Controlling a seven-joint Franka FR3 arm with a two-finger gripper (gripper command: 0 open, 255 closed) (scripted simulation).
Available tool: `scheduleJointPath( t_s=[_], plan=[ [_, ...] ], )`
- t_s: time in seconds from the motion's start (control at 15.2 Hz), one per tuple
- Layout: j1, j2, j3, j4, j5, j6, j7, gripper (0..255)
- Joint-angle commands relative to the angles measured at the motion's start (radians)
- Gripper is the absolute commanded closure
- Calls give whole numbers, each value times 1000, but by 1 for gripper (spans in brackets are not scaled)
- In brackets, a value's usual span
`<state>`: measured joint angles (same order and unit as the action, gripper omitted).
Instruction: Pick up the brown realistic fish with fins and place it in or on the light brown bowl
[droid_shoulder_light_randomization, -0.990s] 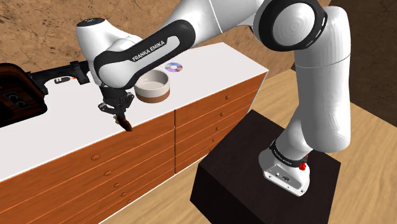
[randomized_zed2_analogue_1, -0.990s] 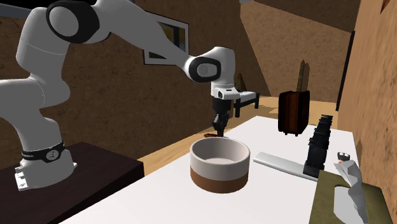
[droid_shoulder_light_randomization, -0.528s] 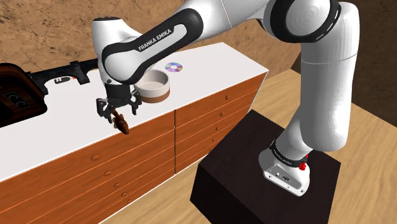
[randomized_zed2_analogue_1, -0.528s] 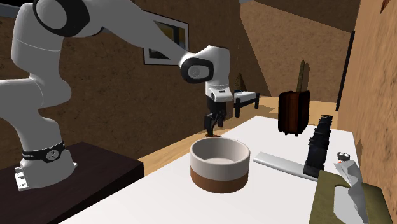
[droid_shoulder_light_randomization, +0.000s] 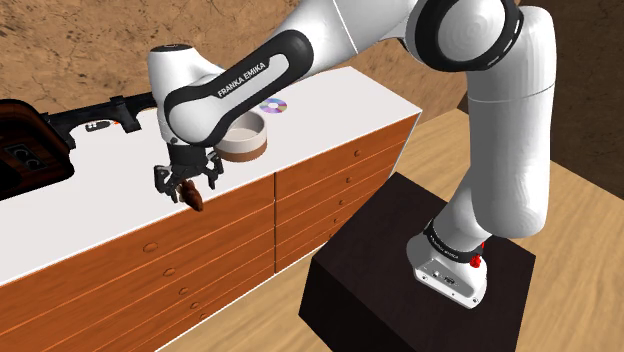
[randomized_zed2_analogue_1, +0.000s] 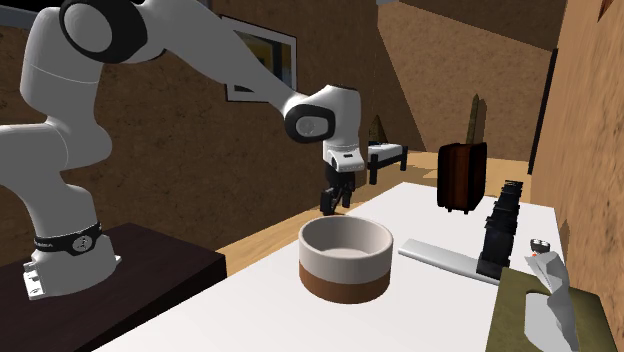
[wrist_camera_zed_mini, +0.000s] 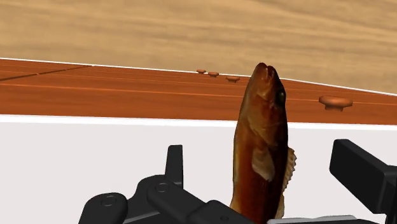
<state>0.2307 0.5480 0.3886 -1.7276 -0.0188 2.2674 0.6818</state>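
The gripper's open fingers stood around the fish (droid_shoulder_light_randomization: 196, 200) at the desk's (droid_shoulder_light_randomization: 90, 215) near edge. The bowl (droid_shoulder_light_randomization: 243, 136) stood nearby, toward the shoulder view's right.

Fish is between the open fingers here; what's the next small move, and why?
Probably settle the open fingers around the fish and close them on it before carrying. The gripper is open around it, and the fish lies at the counter front edge. The bowl stands empty farther toward the shoulder view's right, not yet beneath it.

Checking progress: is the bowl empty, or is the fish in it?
Empty. The bowl shows a bare inside; the fish lies between the open fingers, apart from it.
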Motion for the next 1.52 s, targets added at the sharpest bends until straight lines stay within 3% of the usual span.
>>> scheduleJointPath(
  t_s=[0.0,0.2,0.26,0.86,1.45],
  plan=[
    [0,1,0,0,0,1,0,0],
    [0,1,0,0,0,1,0,0],
    [0,1,0,0,0,1,0,255],
    [0,1,0,0,0,1,0,255],
    [-10,-62,14,32,19,-91,1,255]
  ],
)
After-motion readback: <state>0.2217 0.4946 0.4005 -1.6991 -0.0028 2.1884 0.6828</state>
